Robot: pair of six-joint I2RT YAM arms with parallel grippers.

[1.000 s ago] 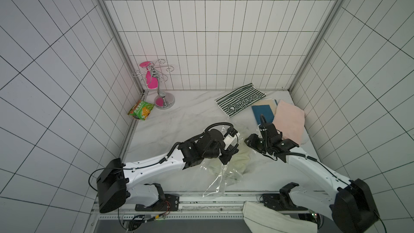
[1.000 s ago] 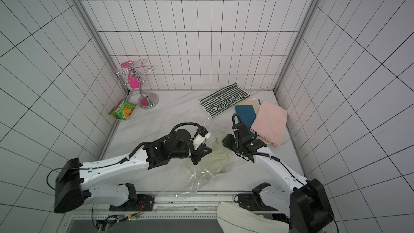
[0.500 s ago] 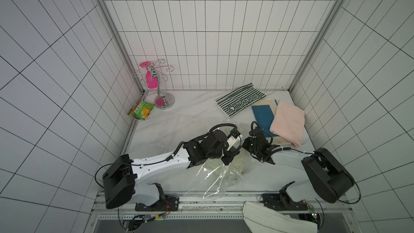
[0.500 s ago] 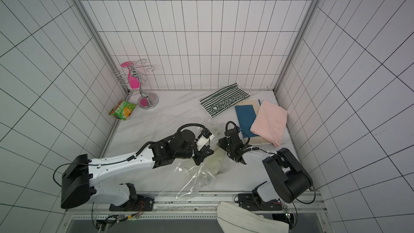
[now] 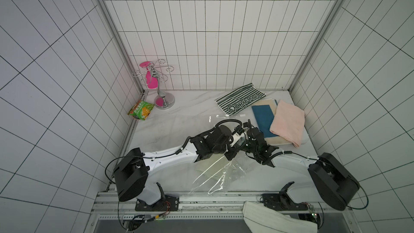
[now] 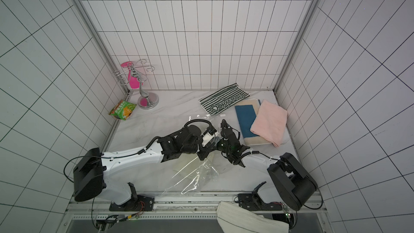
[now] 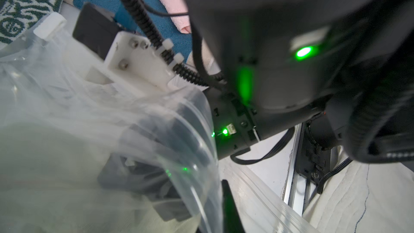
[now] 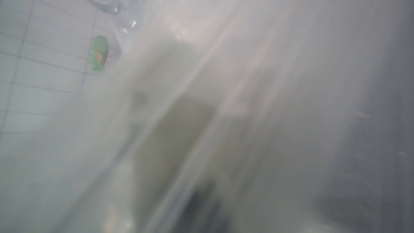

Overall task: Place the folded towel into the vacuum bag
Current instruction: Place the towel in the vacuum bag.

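Position: folded towel (image 5: 209, 164) lies flat behind the film of the vacuum bag (image 5: 224, 178), toward the arm bases from both pincers. Left gripper (image 5: 230, 154), pressed together, pinches the raised bag mouth. Right gripper (image 7: 152, 189) sits inside that mouth, nearer the towel; nearly closed.

Vacuum bag (image 5: 220, 177): clear glossy crinkled plastic. Folded towel (image 5: 207, 165) inside: pale matt cloth. Pink towel (image 5: 287, 122), blue towel (image 5: 262, 115): fluffy terry. Stand (image 5: 164, 100): shiny chrome metal. Snack packet (image 5: 141, 109): glossy film. Tabletop (image 5: 179, 126): smooth, marble-look.
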